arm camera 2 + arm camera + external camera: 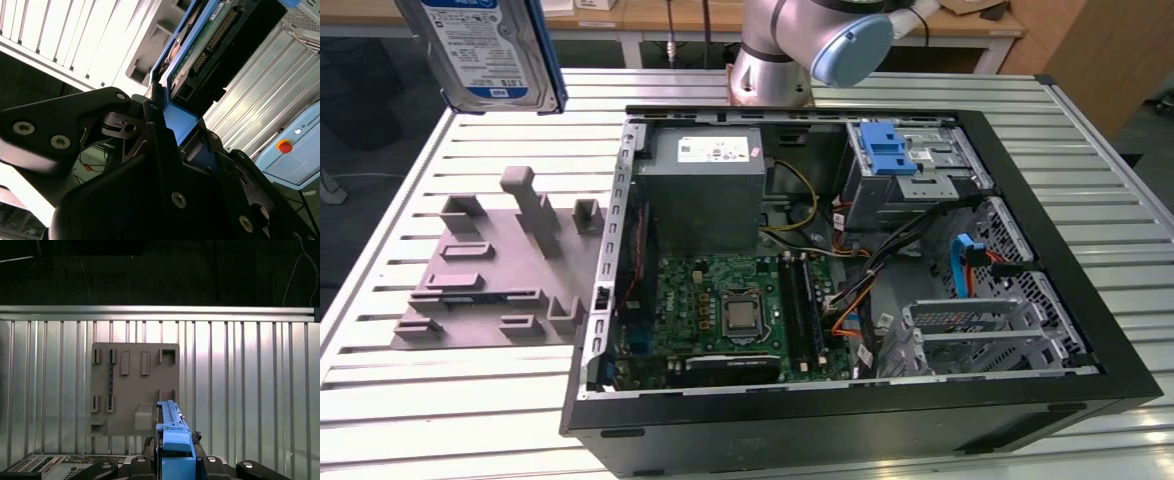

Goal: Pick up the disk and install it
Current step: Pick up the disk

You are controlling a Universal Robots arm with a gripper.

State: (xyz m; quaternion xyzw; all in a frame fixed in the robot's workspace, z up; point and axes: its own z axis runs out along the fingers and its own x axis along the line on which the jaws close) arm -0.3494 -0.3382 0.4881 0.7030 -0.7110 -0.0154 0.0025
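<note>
The disk (487, 50) hangs up in the air in the upper left of the exterior view. It stands almost upright, a little tilted, and its white-and-blue label faces the camera. It is well apart from the black computer case (1067, 390). In the second wrist view the gripper (175, 135) has its 2 black fingers (155, 117) pressed on the blue frame at one end of the disk (200, 50), so the pincer is closed tight and holding it. The disk's green underside shows there too. In the first wrist view the disk (172, 435) is seen from its thin edge, sticking out of the gripper (175, 465), with the grey holder plate (135, 390) far behind it. In the exterior view that grey holder plate (494, 265) lies flat on the table (440, 400) of metal slats, just beside the case on the exterior view's left. It has small posts and slots. The case lies on its side with its lid off. Inside it, a big grey power box (700, 190) sits in the upper middle, and a green board (720, 310) lies below it in the picture. A blue latch (887, 150) on a grey metal cage sits in the upper right of the case. Many colored wires (834, 300) run through the middle. The robot arm (814, 40) stands at the top of the exterior view, behind the case.
</note>
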